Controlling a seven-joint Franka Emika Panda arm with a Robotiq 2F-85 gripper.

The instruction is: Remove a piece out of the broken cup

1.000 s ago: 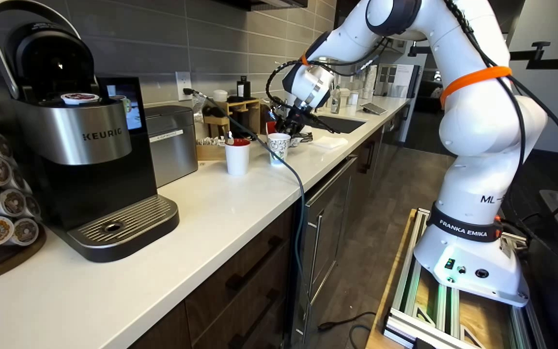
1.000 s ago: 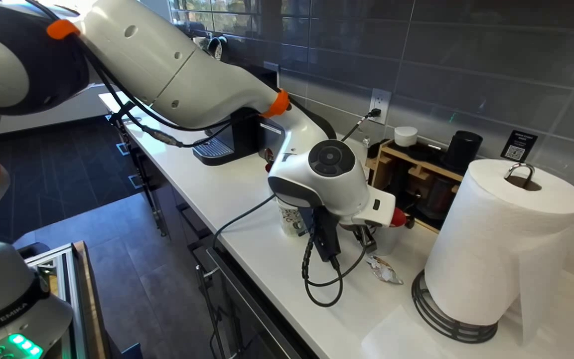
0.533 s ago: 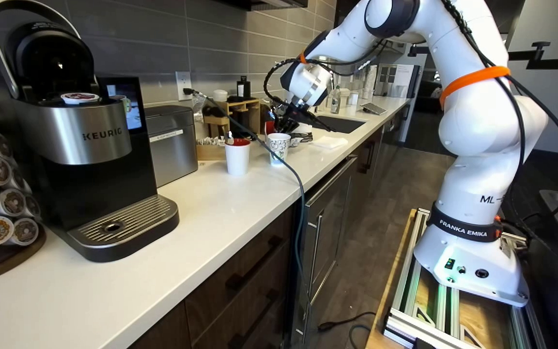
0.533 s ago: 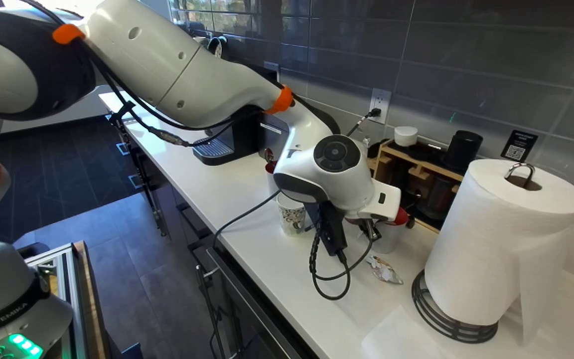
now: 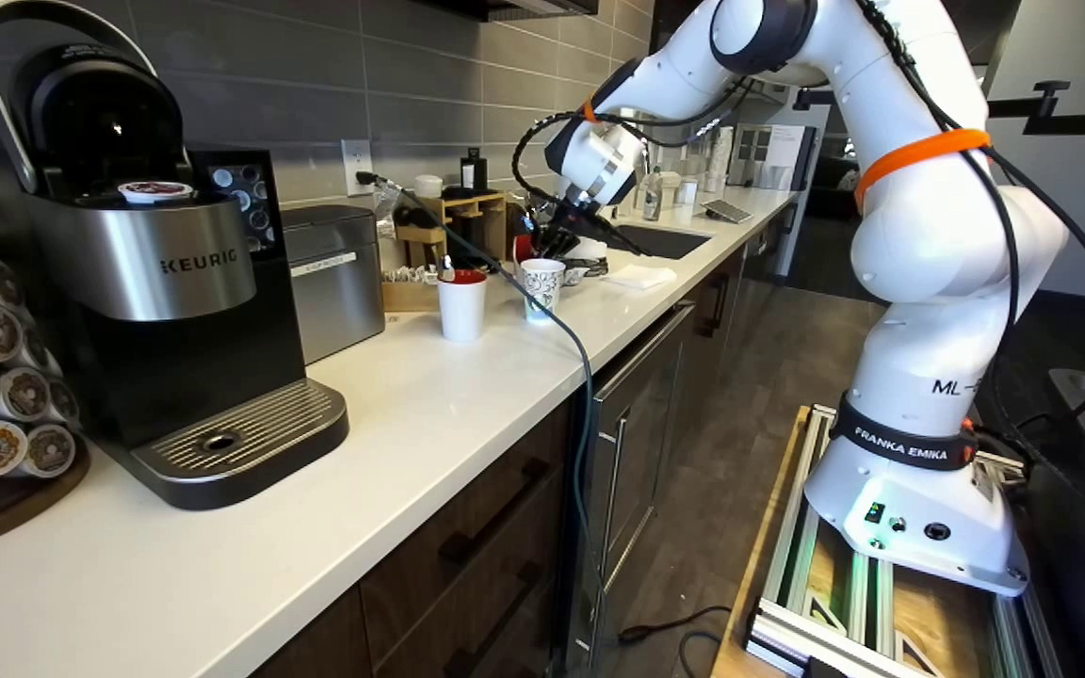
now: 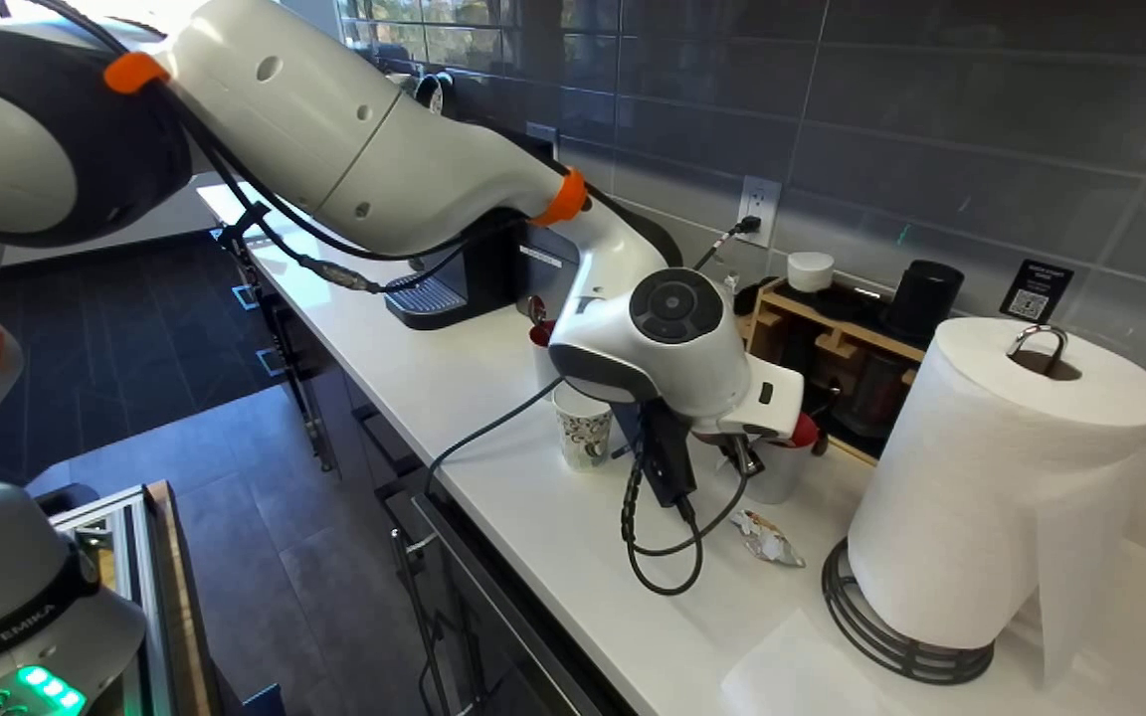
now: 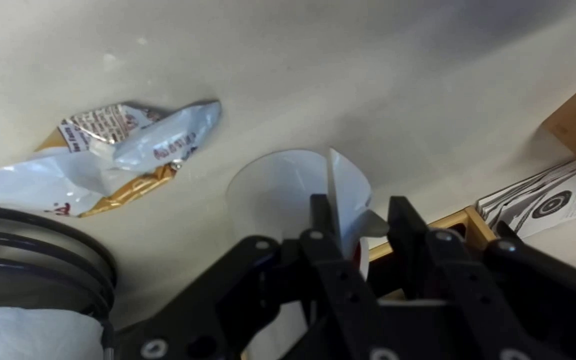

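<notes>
The broken cup [image 7: 273, 190] is white with a red inside and stands on the counter under the gripper. In the wrist view its wall has an upright torn edge, and a small pale flap [image 7: 374, 225] sticks out between the fingers. The cup also shows in both exterior views, as a red-and-white part behind the gripper [image 5: 524, 248] and below the wrist [image 6: 780, 472]. My gripper [image 7: 361, 215] is partly closed. One finger is on the cup's side of the torn edge, the other is beyond the flap. Whether a finger touches the cup cannot be told.
A patterned cup [image 6: 584, 433] stands close by, with a white cup [image 5: 462, 309] beyond. A crumpled wrapper [image 7: 143, 155] lies beside the broken cup. A paper towel roll [image 6: 1011, 497] and wooden organizer [image 6: 837, 323] stand near. A cable [image 5: 552, 315] crosses the counter.
The wrist has shifted slightly toward the wall over the last second, uncovering more of the patterned cup. In the last half second it has barely moved.
</notes>
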